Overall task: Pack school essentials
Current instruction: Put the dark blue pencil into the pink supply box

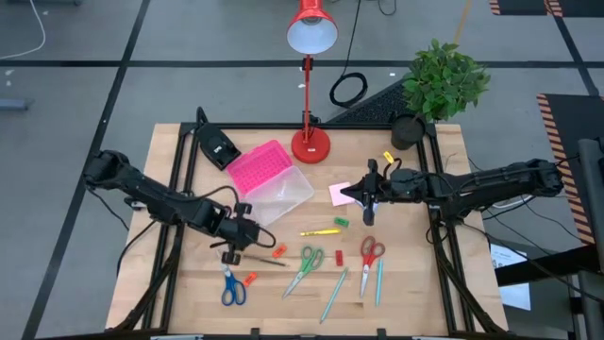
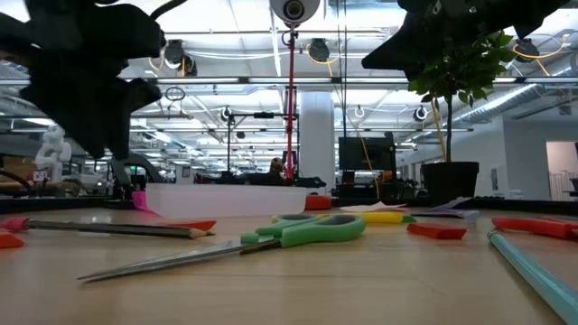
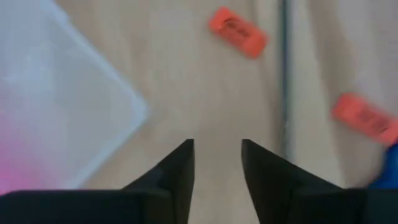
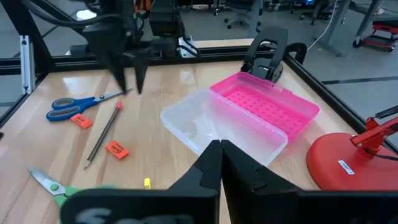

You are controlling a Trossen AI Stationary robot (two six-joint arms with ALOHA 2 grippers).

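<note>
The school essentials lie loose on the wooden table. They include blue scissors [image 1: 232,288], green scissors [image 1: 307,267], red scissors [image 1: 370,253], a pencil [image 3: 285,74], two orange erasers [image 3: 238,31] [image 3: 364,118], a yellow pen [image 1: 321,231], teal pens [image 1: 335,293] and a pink sticky pad [image 1: 342,194]. My left gripper [image 3: 217,165] hangs open, fingers pointing down, above bare wood between the clear box [image 1: 269,179] and the pencil. My right gripper [image 4: 219,149] is shut and holds nothing. It hovers right of the sticky pad and points toward the box.
The clear box with its pink lid [image 4: 264,102] lies open at mid-table. A black wedge device [image 1: 217,146], a red desk lamp [image 1: 310,142] and a potted plant [image 1: 439,85] stand along the far edge. A red eraser [image 1: 339,257] and a green eraser [image 1: 341,222] lie among the scissors.
</note>
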